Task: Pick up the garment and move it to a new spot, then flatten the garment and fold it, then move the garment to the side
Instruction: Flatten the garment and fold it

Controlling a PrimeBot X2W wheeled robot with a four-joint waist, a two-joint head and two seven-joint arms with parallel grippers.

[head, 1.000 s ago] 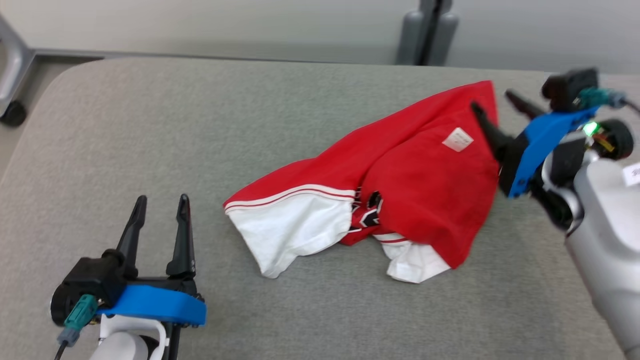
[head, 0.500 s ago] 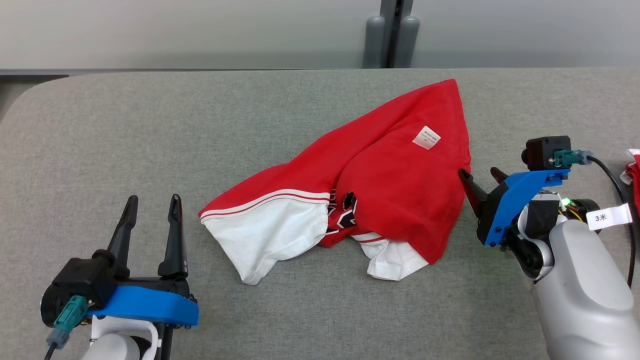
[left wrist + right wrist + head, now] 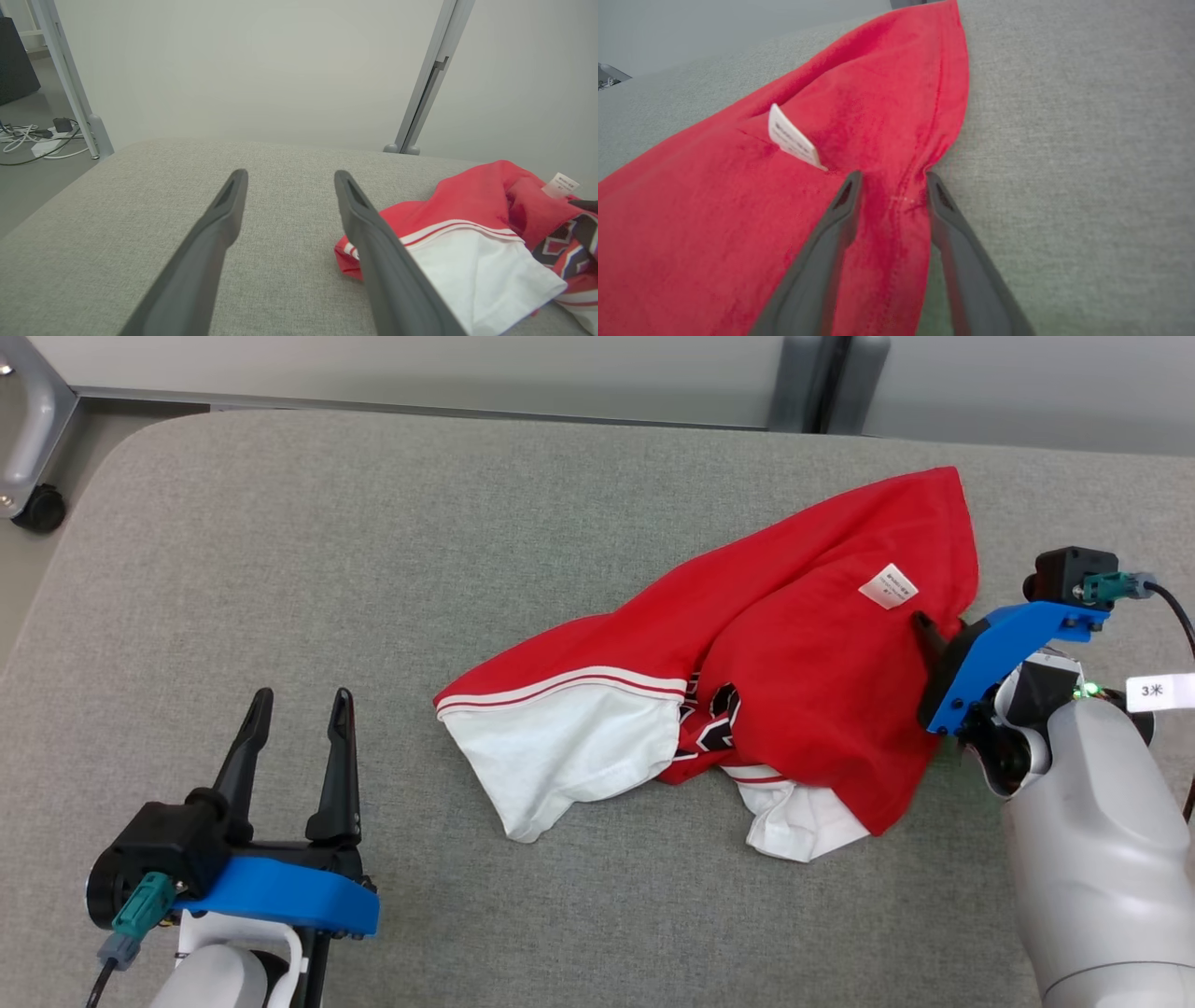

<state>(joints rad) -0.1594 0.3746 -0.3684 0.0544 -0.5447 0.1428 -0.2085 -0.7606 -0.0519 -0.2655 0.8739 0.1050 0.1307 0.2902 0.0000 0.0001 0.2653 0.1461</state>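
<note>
The garment [image 3: 822, 691] was soft, matt cloth, its label [image 3: 887, 586] stiff and papery. The worktop [image 3: 373, 569] I faced wore coarse grey woven fabric. My right end effector [image 3: 892, 179] had smooth matt dark plastic fingers [image 3: 822, 261] and a blue plastic bracket [image 3: 990, 653].

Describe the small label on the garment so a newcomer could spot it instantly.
On the grey table, find the crumpled red-and-white garment and its red end by the right gripper. The label is a small white printed rectangle on the red cloth, just past the jaws; the other white areas are large panels at the opposite end.
</note>
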